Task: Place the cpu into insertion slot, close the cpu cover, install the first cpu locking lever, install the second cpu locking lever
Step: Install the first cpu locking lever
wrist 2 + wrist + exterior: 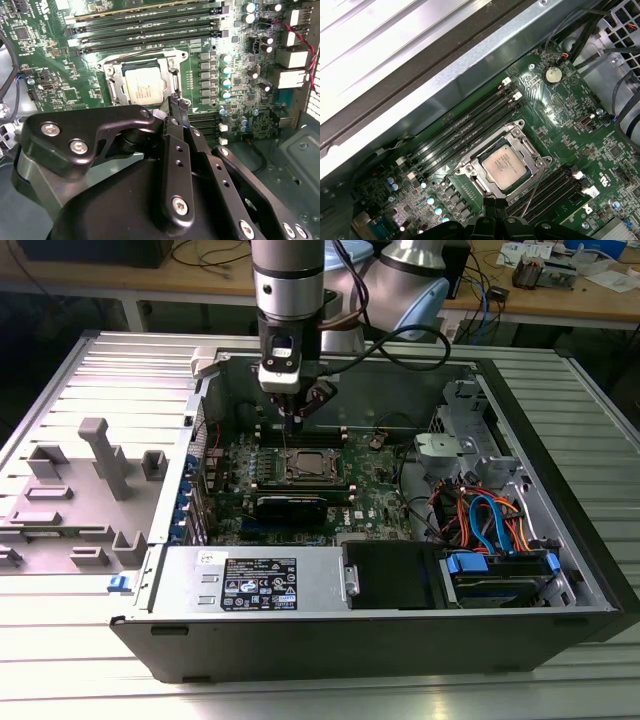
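Note:
The cpu [145, 86] lies flat in the insertion slot [172, 62] on the green motherboard, silvery top up. The cpu cover [114, 82] is down around it as a silver frame. In the first wrist view the cpu [505, 166] shows inside the cover [470, 167], and a thin locking lever wire [532, 195] slants beside the socket toward the fingertips. My gripper [178, 104] is shut with nothing visible between its black fingers, its tips just beside the socket's edge. In the exterior view the gripper [291, 430] hangs over the socket with the cpu [308, 464].
Long memory slots [150, 25] flank the socket. A long black card [290, 506] sits in front of it, a power supply [255, 580] at the case front, and coloured cables [490, 520] at the exterior view's right. Case walls [445, 85] surround the board. A grey fixture [105, 455] stands outside.

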You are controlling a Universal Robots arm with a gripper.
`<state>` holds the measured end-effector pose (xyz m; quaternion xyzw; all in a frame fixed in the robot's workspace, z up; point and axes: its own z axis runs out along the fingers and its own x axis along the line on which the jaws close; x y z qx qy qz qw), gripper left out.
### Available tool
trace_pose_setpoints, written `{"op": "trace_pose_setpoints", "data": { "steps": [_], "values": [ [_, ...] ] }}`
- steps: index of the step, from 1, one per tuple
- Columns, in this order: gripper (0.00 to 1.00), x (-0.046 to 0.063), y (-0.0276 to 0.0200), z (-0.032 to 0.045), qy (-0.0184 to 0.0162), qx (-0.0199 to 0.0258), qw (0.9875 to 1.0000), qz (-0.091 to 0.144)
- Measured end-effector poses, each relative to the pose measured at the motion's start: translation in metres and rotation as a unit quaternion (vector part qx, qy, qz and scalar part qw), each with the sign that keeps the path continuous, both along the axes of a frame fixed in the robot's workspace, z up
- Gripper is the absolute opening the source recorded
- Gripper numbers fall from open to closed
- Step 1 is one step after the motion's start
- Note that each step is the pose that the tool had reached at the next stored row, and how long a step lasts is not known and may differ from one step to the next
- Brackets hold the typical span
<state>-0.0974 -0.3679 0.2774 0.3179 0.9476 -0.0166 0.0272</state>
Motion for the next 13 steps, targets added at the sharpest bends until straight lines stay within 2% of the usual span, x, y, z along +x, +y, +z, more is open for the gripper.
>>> {"op": "trace_pose_setpoints", "data": {
  "steps": [4, 8, 13],
  "values": [
    [0.11, -0.0037, 0.0001, -0.0004, 0.0, 0.0, 1.0, 0.006],
    [0.11, -0.0041, 0.0003, -0.0013, 0.0001, -0.0001, 0.9995, 0.032],
    [0.11, -0.0044, 0.0007, -0.0025, 0.0002, 0.0, 0.9967, 0.081]
  ]
}}
